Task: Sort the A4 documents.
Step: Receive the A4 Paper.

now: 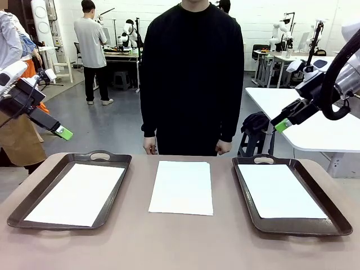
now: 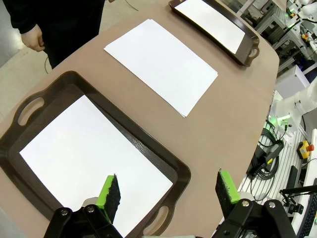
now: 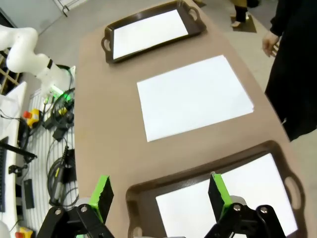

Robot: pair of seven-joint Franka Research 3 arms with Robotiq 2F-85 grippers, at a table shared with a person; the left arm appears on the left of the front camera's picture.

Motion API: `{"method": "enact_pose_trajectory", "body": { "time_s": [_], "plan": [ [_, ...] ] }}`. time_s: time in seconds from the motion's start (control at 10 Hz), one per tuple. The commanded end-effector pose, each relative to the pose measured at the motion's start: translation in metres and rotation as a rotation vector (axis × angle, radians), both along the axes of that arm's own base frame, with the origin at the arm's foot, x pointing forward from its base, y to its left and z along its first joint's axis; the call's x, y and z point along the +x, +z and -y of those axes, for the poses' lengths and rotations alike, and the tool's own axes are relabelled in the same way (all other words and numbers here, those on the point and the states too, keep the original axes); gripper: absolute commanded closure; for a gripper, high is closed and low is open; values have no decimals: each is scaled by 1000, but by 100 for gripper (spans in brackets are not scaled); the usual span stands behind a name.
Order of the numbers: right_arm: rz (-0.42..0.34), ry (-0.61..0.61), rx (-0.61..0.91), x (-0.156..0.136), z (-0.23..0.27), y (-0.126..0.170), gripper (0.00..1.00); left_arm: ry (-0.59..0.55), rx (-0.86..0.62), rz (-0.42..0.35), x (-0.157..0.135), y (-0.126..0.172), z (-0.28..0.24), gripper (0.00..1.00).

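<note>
Both sets of green pads stand wide apart with nothing between them: my left gripper (image 2: pixel 168 191) hangs above the near end of the left tray (image 1: pixel 45 188), and my right gripper (image 3: pixel 159 191) hangs above the near end of the right tray (image 1: pixel 316 191). Each dark tray already has one white sheet lying flat inside it, the left sheet (image 1: pixel 76 194) and the right sheet (image 1: pixel 279 190). Between the trays, on the bare table (image 1: pixel 185 242), lies the middle pile of A4 documents (image 1: pixel 181 187). Its far corner looks slightly stepped, so I judge it to be more than one sheet. That pile is what I take to be left to sort, and neither gripper is near it yet. Paper this thin gives my fingers no side to pinch, so I would come in low at an edge or corner rather than the middle, press lightly, and work up the top sheet alone — a hard squeeze would crease it or drag the sheets beneath. Only one arm should reach in, to keep the two from meeting over the middle. At the far edge the person's hands (image 1: pixel 150 147) hang clear of the paper — worth checking before I cross.
</note>
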State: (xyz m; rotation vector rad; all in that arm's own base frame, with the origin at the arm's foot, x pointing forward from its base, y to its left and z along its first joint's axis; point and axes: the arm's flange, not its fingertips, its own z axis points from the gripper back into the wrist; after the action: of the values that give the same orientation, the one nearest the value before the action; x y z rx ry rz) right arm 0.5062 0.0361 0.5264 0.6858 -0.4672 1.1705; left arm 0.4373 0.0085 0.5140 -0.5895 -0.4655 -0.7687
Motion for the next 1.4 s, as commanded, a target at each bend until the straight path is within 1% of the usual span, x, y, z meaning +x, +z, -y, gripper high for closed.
{"method": "enact_pose_trajectory", "body": {
  "time_s": [0.0,0.4,0.5,0.6,1.3],
  "plan": [
    [-31,11,-47,-8,-4,-12,0,-9,1,3,0,0,0,0],
    [-50,-3,-29,-7,-3,-9,0,-9,1,3,0,0,0,0],
    [-84,-8,-4,-7,0,-8,0,-9,1,3,0,0,0,0],
    [-34,12,-23,-5,-2,-13,0,-9,1,3,0,0,0,0],
    [-34,12,-23,-5,-2,-13,0,-9,1,3,0,0,0,0]
  ]
}}
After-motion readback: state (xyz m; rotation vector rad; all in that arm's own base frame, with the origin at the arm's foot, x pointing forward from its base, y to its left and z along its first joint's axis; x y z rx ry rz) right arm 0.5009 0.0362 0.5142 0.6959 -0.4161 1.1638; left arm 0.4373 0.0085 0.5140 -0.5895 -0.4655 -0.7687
